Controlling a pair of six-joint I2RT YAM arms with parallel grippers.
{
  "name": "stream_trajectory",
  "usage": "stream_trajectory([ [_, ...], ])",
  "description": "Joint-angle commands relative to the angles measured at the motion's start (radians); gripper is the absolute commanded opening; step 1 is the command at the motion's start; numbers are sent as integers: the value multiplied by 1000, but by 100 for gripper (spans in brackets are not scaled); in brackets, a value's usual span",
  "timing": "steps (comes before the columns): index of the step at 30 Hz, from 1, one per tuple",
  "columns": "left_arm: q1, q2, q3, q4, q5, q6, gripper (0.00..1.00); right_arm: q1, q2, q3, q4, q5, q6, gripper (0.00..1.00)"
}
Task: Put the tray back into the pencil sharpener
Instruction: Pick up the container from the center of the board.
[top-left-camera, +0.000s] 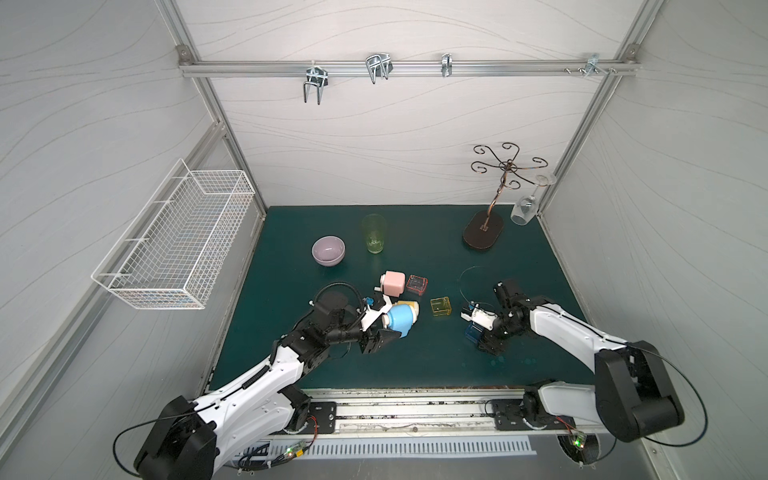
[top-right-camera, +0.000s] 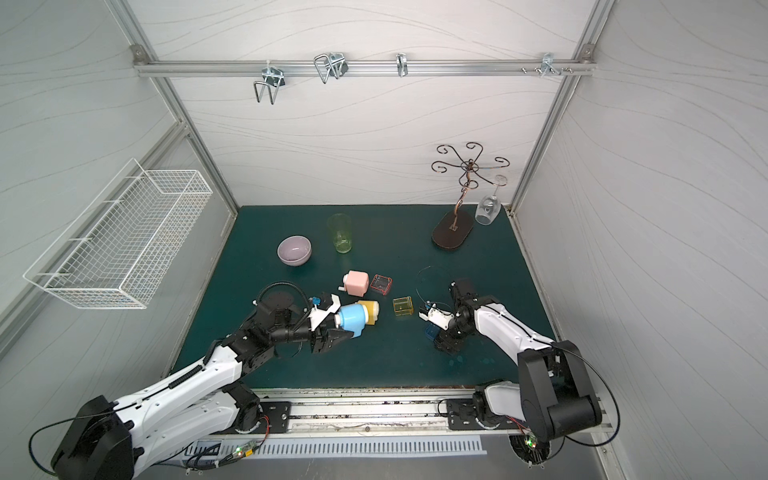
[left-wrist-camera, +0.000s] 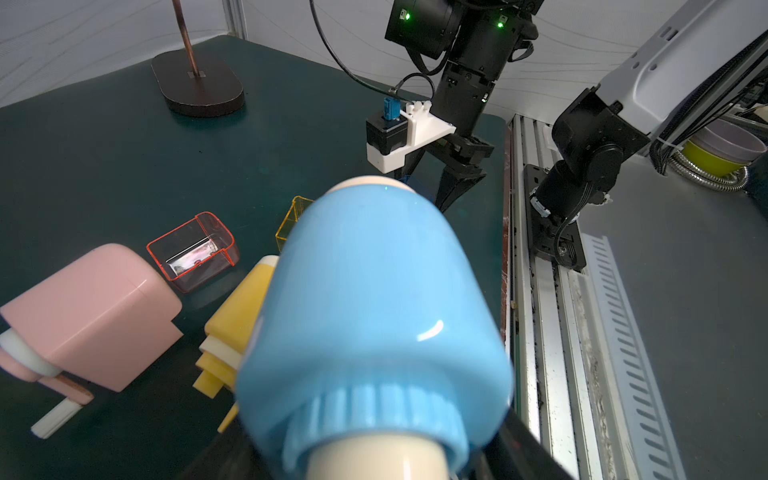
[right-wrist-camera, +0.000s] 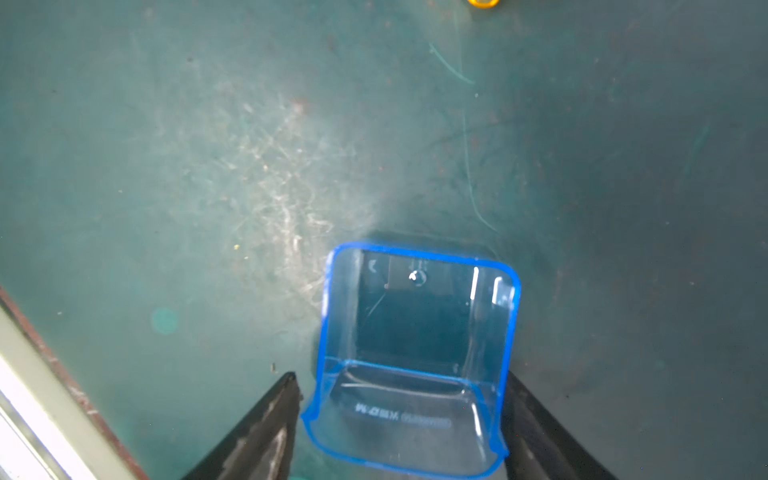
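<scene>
Blue pencil sharpener (left-wrist-camera: 374, 299), filling the left wrist view, sits clamped in the left gripper (top-left-camera: 395, 321), while the blue tray (right-wrist-camera: 415, 332) rests on the mat (right-wrist-camera: 208, 166) between the spread fingers of the right gripper (right-wrist-camera: 401, 376), seemingly unpinched: light, slick, thin-walled plastic, best squeezed gently across its side walls.

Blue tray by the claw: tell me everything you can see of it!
The blue tray is a small see-through plastic box with a bright blue rim, rounded corners and an open top. It looks empty, with faint lettering on it. It sits on the dark green mat between the right claw's black fingers; one seems to touch it, the other shows a thin gap.
</scene>
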Motion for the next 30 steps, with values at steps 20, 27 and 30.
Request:
stream_trajectory([
  [20,-4,-13,60,34,25,42,0,30,5,-6,1,15,0,61],
  [27,-4,-22,61,19,20,48,0,33,-20,-21,12,13,-9,53],
  [30,-4,-25,64,13,21,50,0,34,-33,-27,14,14,-16,51],
])
